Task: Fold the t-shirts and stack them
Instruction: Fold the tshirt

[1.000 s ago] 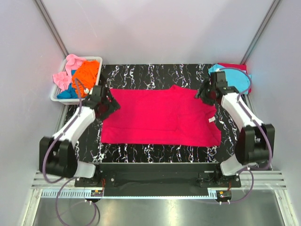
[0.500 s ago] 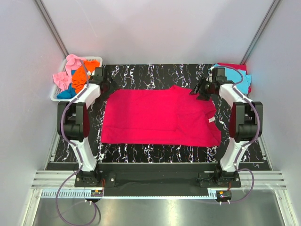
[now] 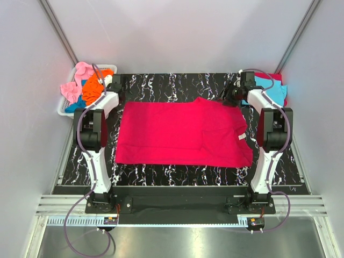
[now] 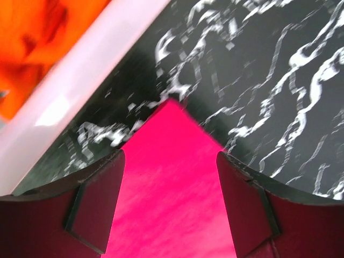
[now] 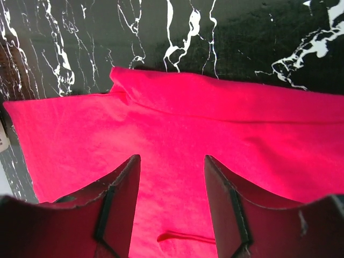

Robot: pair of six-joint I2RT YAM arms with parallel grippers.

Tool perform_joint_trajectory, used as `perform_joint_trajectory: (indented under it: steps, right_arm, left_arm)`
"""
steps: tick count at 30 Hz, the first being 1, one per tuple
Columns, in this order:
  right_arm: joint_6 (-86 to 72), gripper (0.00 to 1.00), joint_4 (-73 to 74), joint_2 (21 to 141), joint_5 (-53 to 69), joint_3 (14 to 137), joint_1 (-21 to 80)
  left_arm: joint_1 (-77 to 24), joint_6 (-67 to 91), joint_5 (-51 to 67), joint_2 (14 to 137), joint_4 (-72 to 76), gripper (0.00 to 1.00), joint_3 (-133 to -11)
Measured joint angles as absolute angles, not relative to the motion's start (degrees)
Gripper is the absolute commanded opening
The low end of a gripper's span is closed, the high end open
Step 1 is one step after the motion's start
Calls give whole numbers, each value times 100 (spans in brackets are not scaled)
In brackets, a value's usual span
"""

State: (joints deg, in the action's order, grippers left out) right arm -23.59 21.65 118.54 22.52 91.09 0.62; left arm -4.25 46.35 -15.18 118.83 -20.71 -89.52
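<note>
Bright, even light is filling every view. Blur is smearing the left wrist view; glare is whitening the basket [image 4: 64, 102].

Both arms stretched forward. Jaws of the left end effector [image 4: 169, 199] stand apart; those of the right end effector [image 5: 172, 199] likewise, less widely.

Walls: you have plain pale panels [image 3: 177, 32] on three sides.
Corners: two metal struts [image 3: 59, 32] slant up at the back.
Table: black top [image 3: 177, 83] with white veins.
Near edge: ribbed metal rail [image 3: 54, 207], then a shiny sheet [image 3: 177, 242].
Light: soft, even, brightest on your back panel.
</note>
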Motion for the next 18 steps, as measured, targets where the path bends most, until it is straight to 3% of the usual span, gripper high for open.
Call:
perform_joint_trajectory:
  steps: [6, 12, 18]
  right_arm:
    - [-2359, 57, 2169, 12090, 2373, 9188, 60]
    - [-2370, 56, 2150, 12110, 2510, 9229, 16]
    - [-2416, 54, 2075, 12110, 2620, 9231, -174]
  left_arm:
    - [-399, 4733, -1302, 12357, -1643, 70, -9408]
    - [-399, 4982, -1247, 12707, -1754, 56, -9802]
    - [-414, 5164, -1437, 12827, -2053, 57, -9994]
